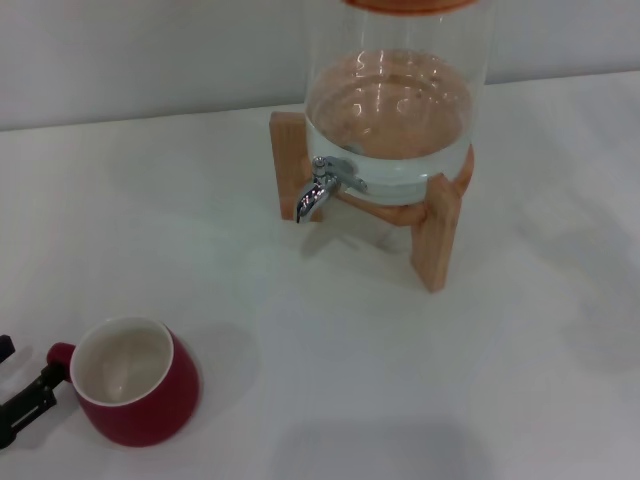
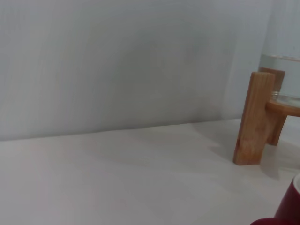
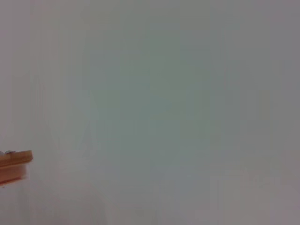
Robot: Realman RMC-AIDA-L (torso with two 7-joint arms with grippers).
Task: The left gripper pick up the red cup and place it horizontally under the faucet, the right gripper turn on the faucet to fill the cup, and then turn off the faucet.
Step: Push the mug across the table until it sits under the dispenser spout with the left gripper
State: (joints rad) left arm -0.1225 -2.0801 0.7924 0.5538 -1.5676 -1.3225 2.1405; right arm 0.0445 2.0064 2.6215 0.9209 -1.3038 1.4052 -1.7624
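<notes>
Rounded dark-red ceramic mug (image 1: pixel 135 385) sitting upright on white table (image 1: pixel 400 370), near left edge, well apart from small chrome faucet (image 1: pixel 318 188). Black slim left gripper (image 1: pixel 22 385) reaching beside mug handle, fingers spread, one finger (image 1: pixel 35 395) touching it. Right gripper out of sight.

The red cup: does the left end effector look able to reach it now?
Probably yes. The left end effector sits right beside the handle of the red cup, and only bare table surrounds them.
</notes>
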